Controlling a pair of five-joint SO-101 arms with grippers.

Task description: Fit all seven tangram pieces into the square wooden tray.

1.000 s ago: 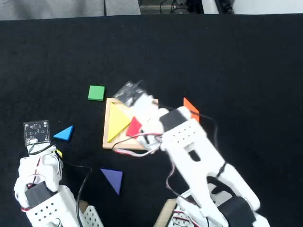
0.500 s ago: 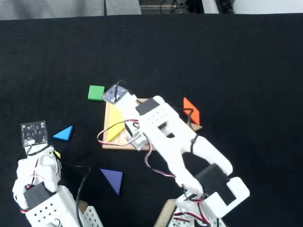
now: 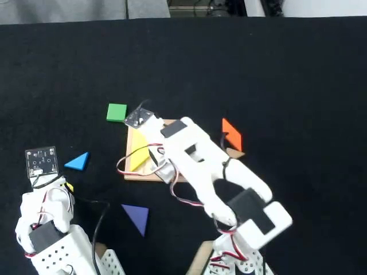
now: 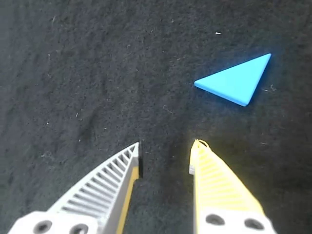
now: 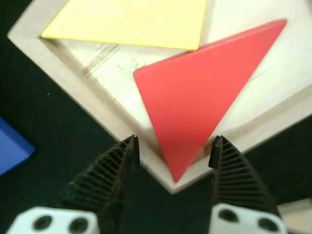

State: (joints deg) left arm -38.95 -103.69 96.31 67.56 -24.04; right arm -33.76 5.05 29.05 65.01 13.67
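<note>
Right gripper [image 5: 173, 144] is hovering with jaws spread above the tray [image 5: 73, 63] rim. Red triangle [image 5: 200, 92] is lying inside the tray beside the yellow triangle [image 5: 131, 22], one corner overlapping the rim. Left gripper [image 4: 165, 146] is standing open well left of the tray, near the light blue triangle [image 4: 234, 80]

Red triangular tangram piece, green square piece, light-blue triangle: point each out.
red triangular tangram piece [image 5: 204, 92]: right wrist view, middle of face.
green square piece [image 3: 117, 112]: high view, middle.
light-blue triangle [image 4: 236, 80]: left wrist view, middle.
</note>
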